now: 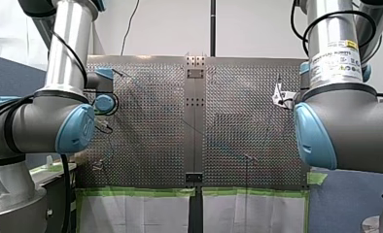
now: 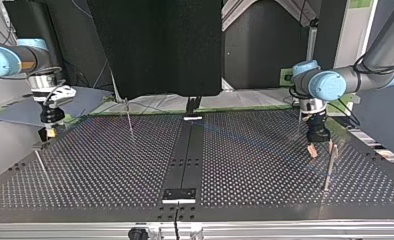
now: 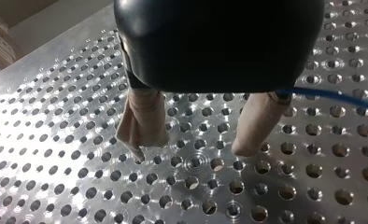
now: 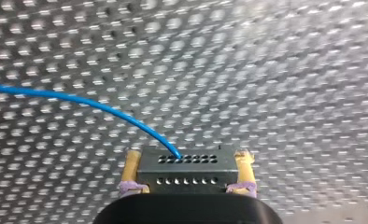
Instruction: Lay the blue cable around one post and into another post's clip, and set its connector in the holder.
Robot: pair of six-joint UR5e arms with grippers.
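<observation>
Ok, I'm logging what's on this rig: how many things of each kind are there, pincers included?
Pincers: 2 (left pincer, right pincer)
Blue cable: 1
Connector: 1
Thin posts: 3
Total: 7

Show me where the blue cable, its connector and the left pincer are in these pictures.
blue cable (image 4: 86,102): right wrist view, middle of its curve.
connector (image 4: 187,173): right wrist view, its holed face.
left pincer (image 3: 191,148): left wrist view, midway between its fingertips.
</observation>
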